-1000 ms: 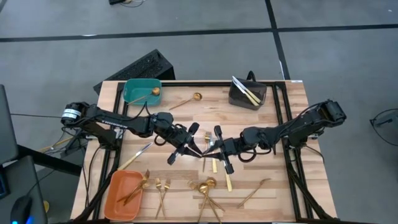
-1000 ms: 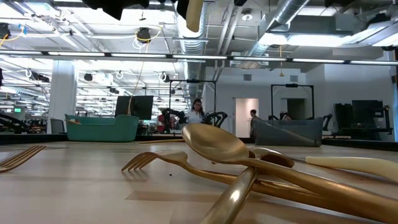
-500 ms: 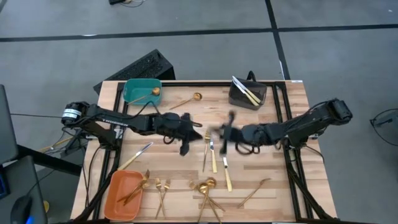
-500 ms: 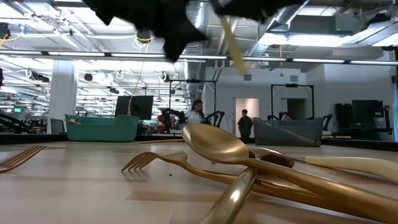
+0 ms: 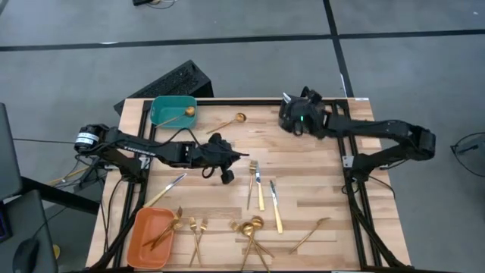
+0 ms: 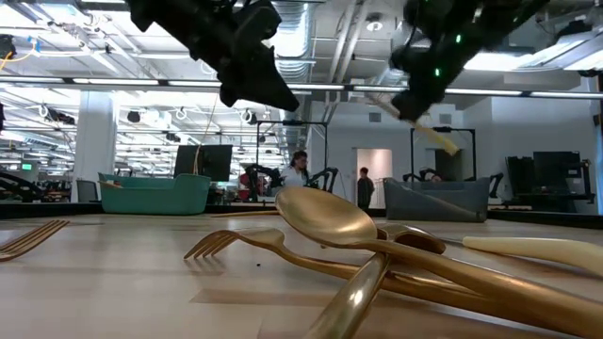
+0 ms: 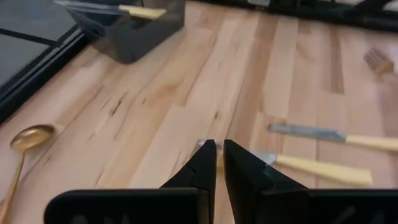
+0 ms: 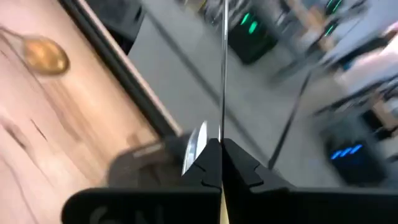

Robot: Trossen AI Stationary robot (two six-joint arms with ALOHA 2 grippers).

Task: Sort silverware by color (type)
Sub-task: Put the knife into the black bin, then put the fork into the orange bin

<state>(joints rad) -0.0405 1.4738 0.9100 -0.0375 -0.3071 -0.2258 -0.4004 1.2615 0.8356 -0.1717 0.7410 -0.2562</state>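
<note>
Seen from above, my right gripper (image 5: 292,121) hangs over the dark grey bin (image 5: 318,121); in its wrist view, its fingers pinch a knife (image 8: 223,68); my left gripper (image 7: 217,163), closed and empty, has two knives (image 7: 323,169) just ahead

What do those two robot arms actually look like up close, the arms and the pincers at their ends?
Both arms are slim, black and built of jointed segments. The left arm has a silver-ringed cylinder at its base and black cables trailing off it. The right arm shows a small green light near its wrist. The left gripper and the right gripper each end in two flat, matte black, pointed fingers on a wide black bar.
</note>
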